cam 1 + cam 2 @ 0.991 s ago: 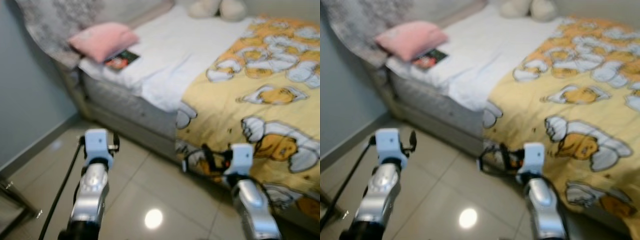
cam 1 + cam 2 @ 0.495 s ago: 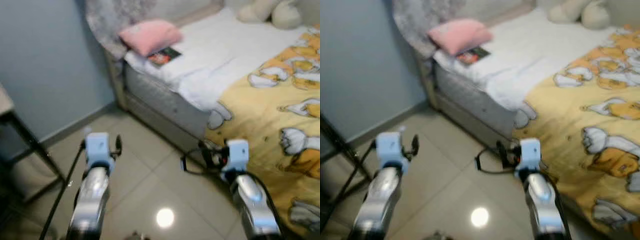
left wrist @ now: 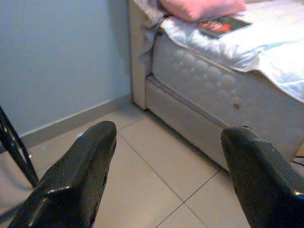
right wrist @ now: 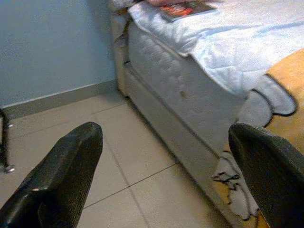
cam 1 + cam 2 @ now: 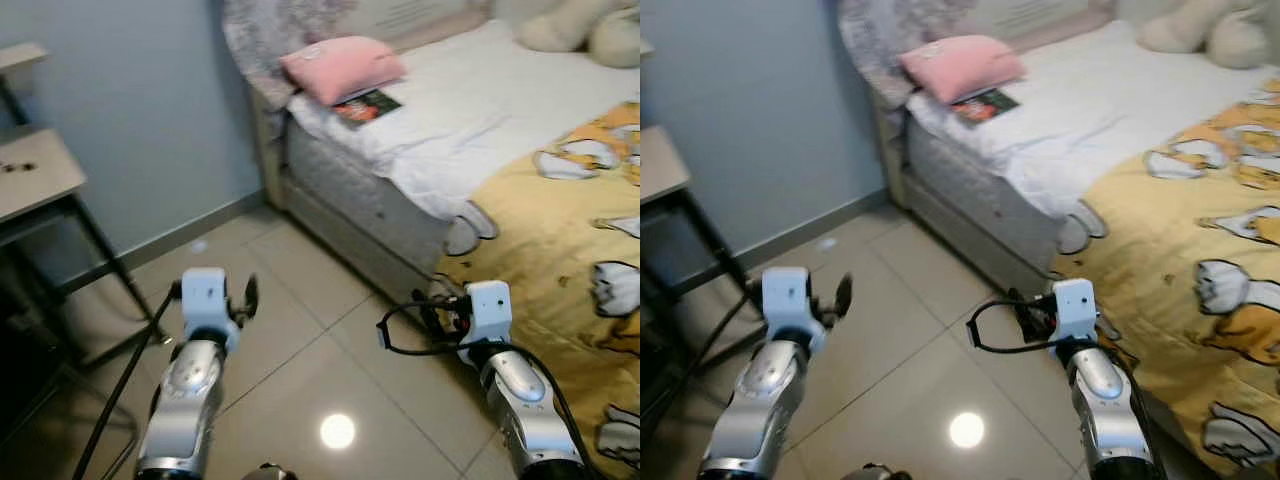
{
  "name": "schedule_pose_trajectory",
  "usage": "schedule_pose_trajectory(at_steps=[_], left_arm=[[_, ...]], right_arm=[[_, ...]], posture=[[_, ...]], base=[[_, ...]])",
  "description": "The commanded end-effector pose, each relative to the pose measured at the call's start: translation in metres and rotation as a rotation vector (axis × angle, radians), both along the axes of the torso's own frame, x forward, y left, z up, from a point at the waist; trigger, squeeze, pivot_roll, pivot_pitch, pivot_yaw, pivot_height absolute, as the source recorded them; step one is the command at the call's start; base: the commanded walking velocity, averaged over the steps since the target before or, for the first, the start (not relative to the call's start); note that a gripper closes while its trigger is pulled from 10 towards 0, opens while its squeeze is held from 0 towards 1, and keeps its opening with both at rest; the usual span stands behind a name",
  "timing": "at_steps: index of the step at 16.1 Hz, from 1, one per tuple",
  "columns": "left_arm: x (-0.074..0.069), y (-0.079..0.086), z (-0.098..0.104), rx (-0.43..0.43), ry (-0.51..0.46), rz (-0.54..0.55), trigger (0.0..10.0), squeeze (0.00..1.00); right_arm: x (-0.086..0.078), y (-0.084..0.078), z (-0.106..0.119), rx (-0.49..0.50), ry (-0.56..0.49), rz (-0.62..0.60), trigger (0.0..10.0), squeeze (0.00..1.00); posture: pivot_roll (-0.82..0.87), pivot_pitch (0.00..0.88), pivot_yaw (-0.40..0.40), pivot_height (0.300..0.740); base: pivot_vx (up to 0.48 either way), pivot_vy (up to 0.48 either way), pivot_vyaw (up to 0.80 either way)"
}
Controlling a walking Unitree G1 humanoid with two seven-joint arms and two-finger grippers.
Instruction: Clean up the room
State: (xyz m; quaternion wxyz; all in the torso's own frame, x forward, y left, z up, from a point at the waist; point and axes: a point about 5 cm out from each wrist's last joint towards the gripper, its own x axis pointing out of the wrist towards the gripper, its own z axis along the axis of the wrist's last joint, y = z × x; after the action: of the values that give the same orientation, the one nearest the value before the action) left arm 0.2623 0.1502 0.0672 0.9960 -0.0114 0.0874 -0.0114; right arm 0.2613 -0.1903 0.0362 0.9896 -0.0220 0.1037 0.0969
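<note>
We see a beige tiled floor [image 5: 300, 340] and a blue wall [image 5: 150, 110] at 10 o'clock. The bed [image 5: 480, 150] lies at 1 o'clock, with a pink pillow [image 5: 342, 67] and a book [image 5: 366, 106] touching it. Left gripper [image 3: 166, 175] and right gripper [image 4: 166, 175] hang over the floor, fingers spread, holding nothing.

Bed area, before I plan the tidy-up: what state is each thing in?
Left end effector: open, empty, above the floor.
Right end effector: open, empty, near the bed side.
Pillow: lying at the bed's head.
Book: closed, flat on the sheet, beside the pillow.
Blanket: spread, edge hanging over the bed side.
Plush toy: lying on the bed.
</note>
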Motion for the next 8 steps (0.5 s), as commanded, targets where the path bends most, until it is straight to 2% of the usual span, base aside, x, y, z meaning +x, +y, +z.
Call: schedule_pose_trajectory(at_steps=[1,3,4,6,8], left_arm=[[-0.003,-0.002,-0.006,0.025,0.031,-0.001,10.0,0.00],[0.004,0.002,-0.006,0.027,0.051,0.050,10.0,0.00],[0.005,0.003,-0.004,0.042,0.038,0.046,10.0,0.00],[0.003,0.009,-0.005,0.062,0.037,0.065,10.0,0.00],[0.004,0.011,-0.006,0.047,0.039,0.101,10.0,0.00]], right_arm=[[-0.002,0.005,0.000,0.033,0.000,0.006,10.0,0.42],[-0.003,0.014,-0.002,0.089,-0.016,0.007,10.0,0.42],[-0.001,0.016,-0.004,0.069,0.006,-0.006,10.0,0.37],[0.000,0.018,-0.002,0.054,-0.008,0.021,10.0,0.38],[-0.001,0.020,-0.003,0.069,-0.002,0.008,10.0,0.43]], posture=[[-0.14,0.000,0.048,0.740],[-0.14,0.000,0.051,0.740],[-0.14,0.000,0.052,0.740],[-0.14,0.000,0.055,0.740],[-0.15,0.000,0.058,0.740]], base=[[0.000,0.000,0.48],[0.000,-0.351,0.48],[0.000,-0.480,0.00],[0.000,-0.480,0.57],[0.000,-0.480,0.55]])
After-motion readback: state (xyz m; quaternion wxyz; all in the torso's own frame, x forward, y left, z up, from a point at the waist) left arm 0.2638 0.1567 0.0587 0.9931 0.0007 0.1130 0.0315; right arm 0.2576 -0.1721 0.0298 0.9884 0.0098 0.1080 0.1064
